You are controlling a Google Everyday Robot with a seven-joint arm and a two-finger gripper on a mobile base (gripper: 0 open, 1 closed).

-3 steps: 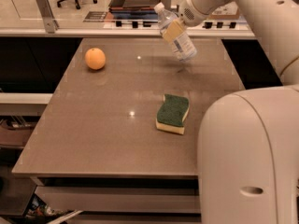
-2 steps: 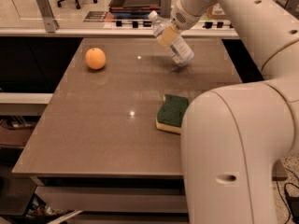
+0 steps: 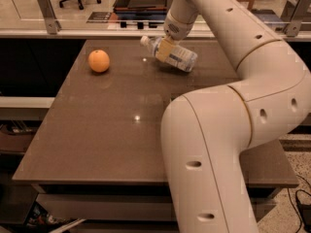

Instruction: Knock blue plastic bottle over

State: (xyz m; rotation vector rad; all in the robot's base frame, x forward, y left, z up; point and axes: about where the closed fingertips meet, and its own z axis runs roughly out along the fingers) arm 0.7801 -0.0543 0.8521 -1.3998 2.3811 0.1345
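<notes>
The blue plastic bottle (image 3: 179,56) is tipped far over near the back of the brown table (image 3: 97,130), its white cap (image 3: 144,40) pointing left and its base to the right. My gripper (image 3: 166,49) hangs from the white arm and sits against the bottle just right of its neck, in front of its upper body.
An orange (image 3: 99,60) sits at the back left of the table. My large white arm (image 3: 233,130) fills the right half of the view and hides the table's right side. A counter with a railing (image 3: 97,30) runs behind the table.
The bottle has tipped further to the left, from leaning to almost lying down. The gripper moved left with it. The arm swung across and now hides the green sponge.
</notes>
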